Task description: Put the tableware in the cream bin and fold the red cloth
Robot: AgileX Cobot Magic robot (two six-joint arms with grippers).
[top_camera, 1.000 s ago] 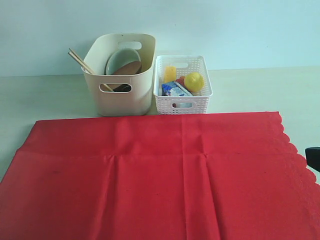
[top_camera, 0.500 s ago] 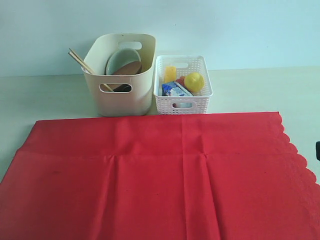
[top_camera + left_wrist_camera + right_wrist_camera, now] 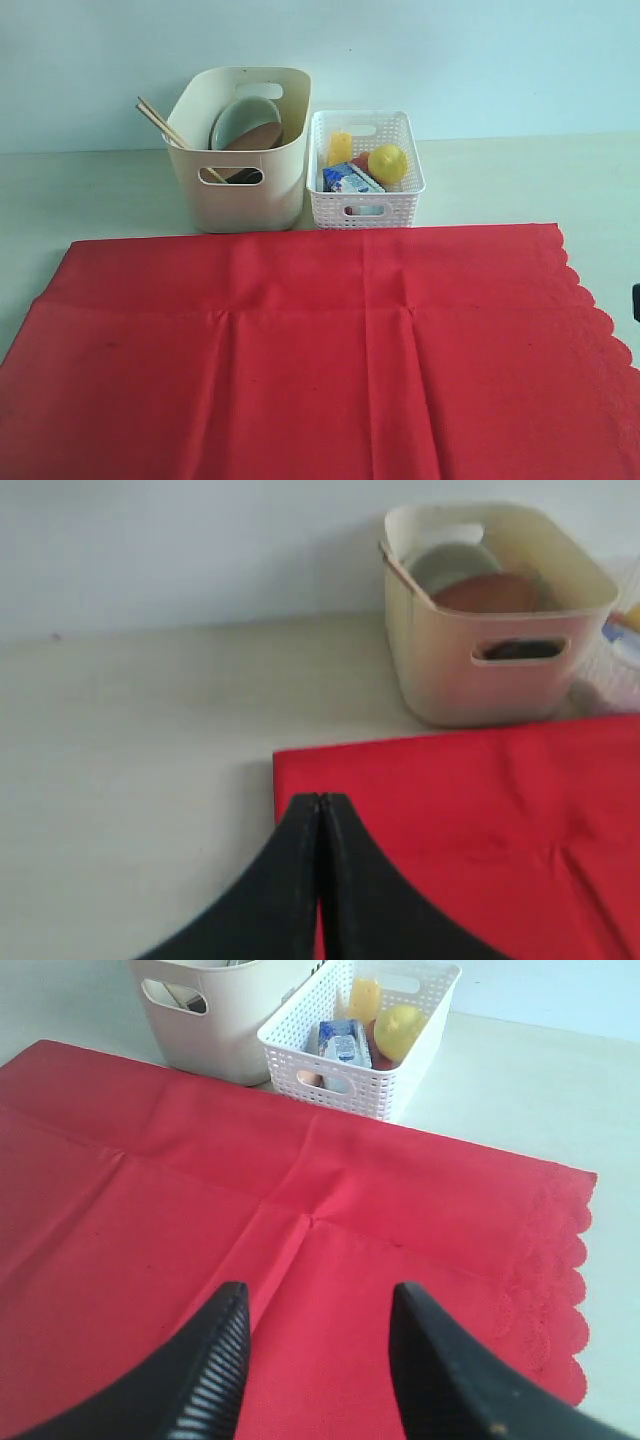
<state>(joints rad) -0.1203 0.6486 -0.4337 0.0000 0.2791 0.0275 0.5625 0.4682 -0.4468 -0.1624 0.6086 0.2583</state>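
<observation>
right gripper (image 3: 637, 302) — drawn back, only edge sliver showing

Bright red cloth (image 3: 320, 350) (scalloped edge), cream bin (image 3: 240, 150), white lattice basket (image 3: 365, 170), yellow lemon (image 3: 388, 162).

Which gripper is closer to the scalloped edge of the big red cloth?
Right. The right gripper hovers open over the large red fabric cloth, its scalloped edge close alongside; the left gripper, shut, sits at the cloth's plain opposite corner.

Bright, even light with soft, faint shadows; no glare; the left wrist view is slightly blurred.
</observation>
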